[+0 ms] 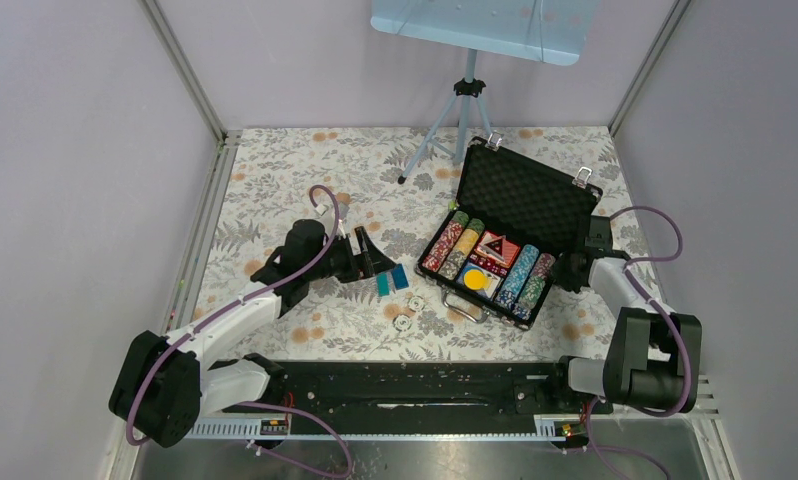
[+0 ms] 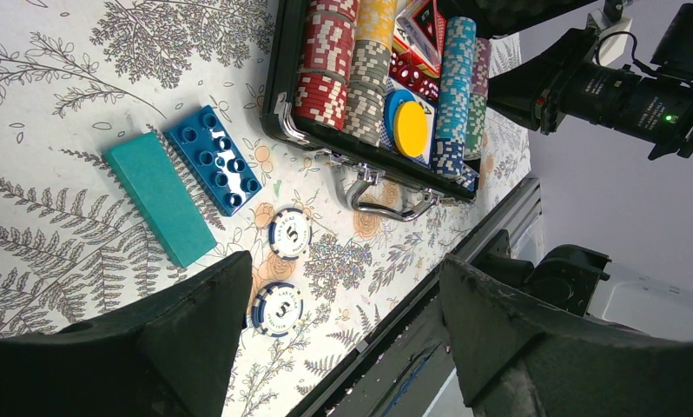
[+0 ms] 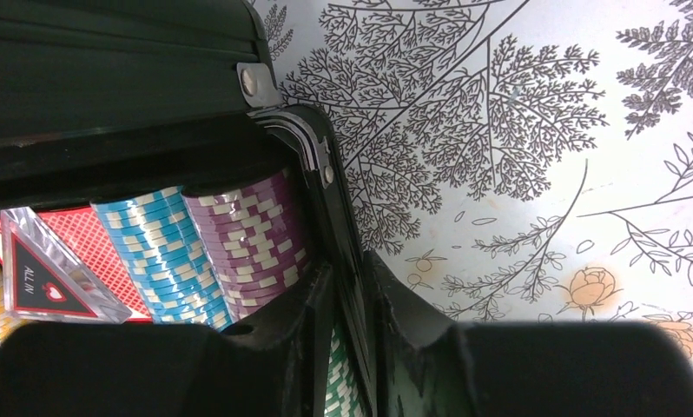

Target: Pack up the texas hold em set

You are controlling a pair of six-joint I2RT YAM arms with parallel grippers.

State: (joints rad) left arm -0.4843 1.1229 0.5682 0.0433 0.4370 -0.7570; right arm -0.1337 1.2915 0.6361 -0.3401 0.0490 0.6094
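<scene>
Right end effector (image 3: 354,347) gripping open black case (image 1: 526,196), multicoloured chips (image 1: 520,273) inside

One open case (image 1: 525,195) on the table (image 1: 275,170) holds four rows of chips (image 2: 326,61), one yellow disc (image 2: 410,129), one clear "ALL IN" triangle (image 3: 48,278) and a cluster of red dice (image 2: 412,80) too tightly packed to count. Two loose chips (image 2: 290,233) lie outside it. Also pictured: one teal brick (image 2: 161,198), one blue brick (image 2: 214,159), one tripod (image 1: 468,88) and two arms (image 1: 230,322).

Loose chip (image 2: 280,310) near the left hand (image 2: 345,268)
</scene>
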